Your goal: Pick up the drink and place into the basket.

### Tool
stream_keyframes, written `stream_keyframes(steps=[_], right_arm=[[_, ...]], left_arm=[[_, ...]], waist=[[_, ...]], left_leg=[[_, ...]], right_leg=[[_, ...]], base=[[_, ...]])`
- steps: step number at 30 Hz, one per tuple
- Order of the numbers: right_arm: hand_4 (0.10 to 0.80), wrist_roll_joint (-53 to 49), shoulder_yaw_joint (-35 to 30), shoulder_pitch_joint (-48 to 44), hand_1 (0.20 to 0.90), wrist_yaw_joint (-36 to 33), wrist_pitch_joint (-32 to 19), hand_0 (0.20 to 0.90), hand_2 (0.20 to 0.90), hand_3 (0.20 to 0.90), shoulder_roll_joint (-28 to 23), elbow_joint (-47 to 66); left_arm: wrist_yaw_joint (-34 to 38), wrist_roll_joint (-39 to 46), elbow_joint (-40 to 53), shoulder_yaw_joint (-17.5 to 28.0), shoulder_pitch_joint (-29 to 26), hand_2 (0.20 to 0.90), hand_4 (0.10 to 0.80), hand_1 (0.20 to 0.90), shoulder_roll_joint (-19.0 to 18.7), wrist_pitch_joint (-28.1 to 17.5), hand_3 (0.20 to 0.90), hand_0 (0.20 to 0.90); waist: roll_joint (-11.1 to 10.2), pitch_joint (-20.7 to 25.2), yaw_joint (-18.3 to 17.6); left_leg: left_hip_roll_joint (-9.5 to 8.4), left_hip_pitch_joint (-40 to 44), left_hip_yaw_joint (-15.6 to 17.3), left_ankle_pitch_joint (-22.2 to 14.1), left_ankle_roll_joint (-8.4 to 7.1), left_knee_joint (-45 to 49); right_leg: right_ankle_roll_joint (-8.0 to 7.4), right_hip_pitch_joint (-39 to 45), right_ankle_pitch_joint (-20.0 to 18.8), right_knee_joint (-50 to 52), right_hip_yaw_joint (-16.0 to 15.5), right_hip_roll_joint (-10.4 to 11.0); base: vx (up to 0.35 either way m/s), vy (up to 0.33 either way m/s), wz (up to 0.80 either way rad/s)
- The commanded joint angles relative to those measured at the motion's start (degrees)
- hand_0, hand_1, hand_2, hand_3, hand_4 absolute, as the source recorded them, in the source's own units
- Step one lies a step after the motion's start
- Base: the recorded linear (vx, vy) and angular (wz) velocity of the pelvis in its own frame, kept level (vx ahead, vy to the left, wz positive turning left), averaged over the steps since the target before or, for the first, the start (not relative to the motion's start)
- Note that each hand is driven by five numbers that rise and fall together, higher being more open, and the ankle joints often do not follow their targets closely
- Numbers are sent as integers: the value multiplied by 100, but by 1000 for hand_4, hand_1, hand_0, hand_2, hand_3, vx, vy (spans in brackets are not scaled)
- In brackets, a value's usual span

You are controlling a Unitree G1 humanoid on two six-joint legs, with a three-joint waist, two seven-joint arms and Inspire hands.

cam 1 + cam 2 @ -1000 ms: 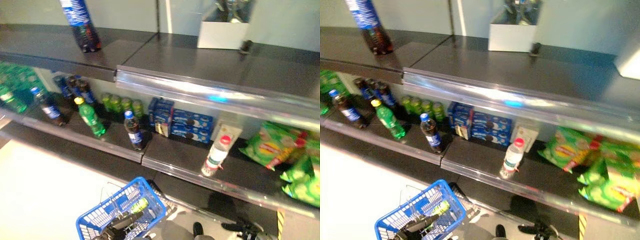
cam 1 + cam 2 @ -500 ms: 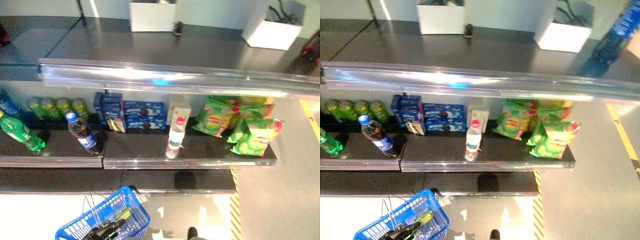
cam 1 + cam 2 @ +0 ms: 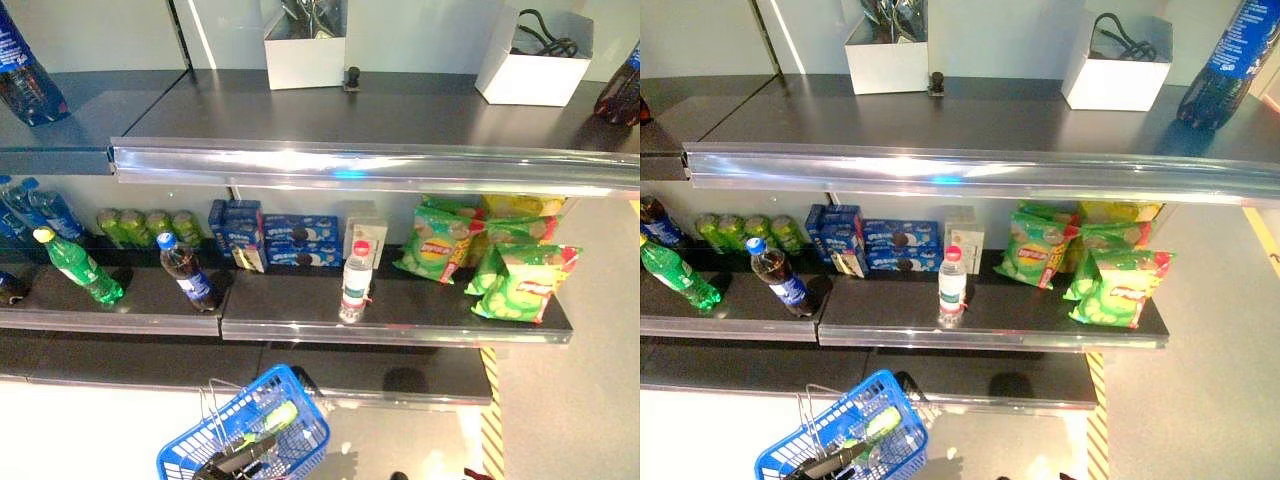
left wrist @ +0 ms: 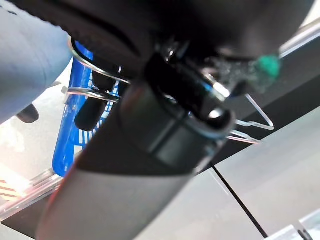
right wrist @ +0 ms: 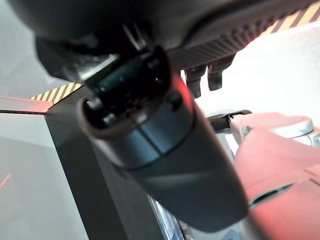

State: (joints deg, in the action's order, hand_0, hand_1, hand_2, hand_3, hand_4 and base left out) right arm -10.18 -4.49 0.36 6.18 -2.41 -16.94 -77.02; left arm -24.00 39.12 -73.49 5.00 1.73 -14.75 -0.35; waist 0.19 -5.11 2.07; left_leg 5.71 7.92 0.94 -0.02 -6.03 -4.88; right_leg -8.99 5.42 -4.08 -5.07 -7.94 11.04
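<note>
A blue plastic basket with wire handles (image 3: 296, 425) is seen nearest, low in the head views; the dark left hand (image 3: 232, 461) is curled round its wire handles, as the left wrist view also shows, where the fingers (image 4: 90, 112) hook through the loops; a green drink bottle with a yellow-green label (image 3: 272, 419) is already lying inside the basket, just beyond that hand. The right hand (image 5: 210, 75) is shown only in its own wrist view, where whether its fingers are extended or curled cannot be told. Beyond the basket, on the dark middle shelf (image 3: 400, 325), a clear water bottle with a red cap (image 3: 355, 282) is stood upright, ahead and right of the left hand; a dark cola bottle with a blue cap (image 3: 187, 272) and a green soda bottle with a yellow cap (image 3: 78, 266) are stood ahead and to the left. Further back are placed blue biscuit boxes (image 3: 290, 238); green crisp bags (image 3: 485, 265) are set well to the right. On the top shelf, farthest off, two white open boxes (image 3: 535, 68) are seen.
</note>
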Motion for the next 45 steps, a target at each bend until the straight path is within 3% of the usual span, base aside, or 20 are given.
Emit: stream_keyframes(steps=[1,8,15,18,22,25,31,37,45], right_arm=[[800,28,-42,-261,900,-77,-90,900,900,900,-164,-120],[800,51,-67,-224,900,-78,-42,900,900,900,-229,-159],[800,-241,101,-736,900,-219,-142,900,900,900,-343,-132],[800,-385,158,-1013,900,-289,-188,900,900,900,-389,20],[800,-748,212,-1207,900,-264,-334,900,900,900,-506,127],[800,-981,204,-1284,900,-225,-549,900,900,900,-575,247],[800,-1258,201,-1379,900,-240,-1093,900,900,900,-553,598],[800,-1358,349,-1339,900,-258,-1522,900,900,900,-530,1499],[800,-700,901,-1028,900,-555,-1558,900,900,900,-618,3582]], left_arm=[[-339,124,173,93,-398,300,100,300,-326,-403,200,300],[-275,-39,85,140,-321,300,100,300,-365,-379,200,300],[-39,451,361,-93,-839,300,100,300,-299,-571,200,300],[103,698,519,-182,-1160,300,100,300,-337,-580,200,300],[140,873,605,-350,-1335,300,100,300,-445,-589,200,300],[125,926,635,-438,-1372,300,100,300,-511,-632,200,300],[146,1042,818,-489,-1358,300,100,300,-550,-686,200,300],[219,1134,1072,-555,-1236,300,100,300,-567,-673,200,300],[355,1146,1510,-640,-970,300,100,300,-611,-595,200,300]], waist=[[-35,-15,13],[-29,-74,10],[25,-786,17],[-54,-1219,17],[-171,-1570,-1],[-211,-1639,21],[-183,-1671,69],[-153,-1668,52],[-220,-1664,2]], left_leg=[[-5,6,168,-202,152,71],[55,-55,231,-143,108,-1],[184,-901,307,133,75,54],[154,-1716,159,79,56,986],[151,-2674,-163,-299,3,2324],[178,-3231,-217,-622,37,3039],[115,-3758,-309,-929,136,3696],[88,-3856,-402,-964,162,3821],[74,-3691,-430,-898,164,3717]], right_leg=[[-24,2,97,235,63,268],[-49,-30,27,114,35,267],[-13,-987,-165,275,156,290],[44,-1670,-68,1007,195,378],[142,-2521,253,2068,358,437],[176,-3103,572,2870,468,467],[199,-3699,873,3712,638,428],[208,-3862,951,3974,685,377],[198,-3737,901,3900,606,413]], base=[[21,36,3],[17,32,4],[-187,36,-1],[-312,-14,-2],[-223,-66,2],[-160,-58,-6],[-68,-43,-1],[-35,-51,3],[1,-37,5]])
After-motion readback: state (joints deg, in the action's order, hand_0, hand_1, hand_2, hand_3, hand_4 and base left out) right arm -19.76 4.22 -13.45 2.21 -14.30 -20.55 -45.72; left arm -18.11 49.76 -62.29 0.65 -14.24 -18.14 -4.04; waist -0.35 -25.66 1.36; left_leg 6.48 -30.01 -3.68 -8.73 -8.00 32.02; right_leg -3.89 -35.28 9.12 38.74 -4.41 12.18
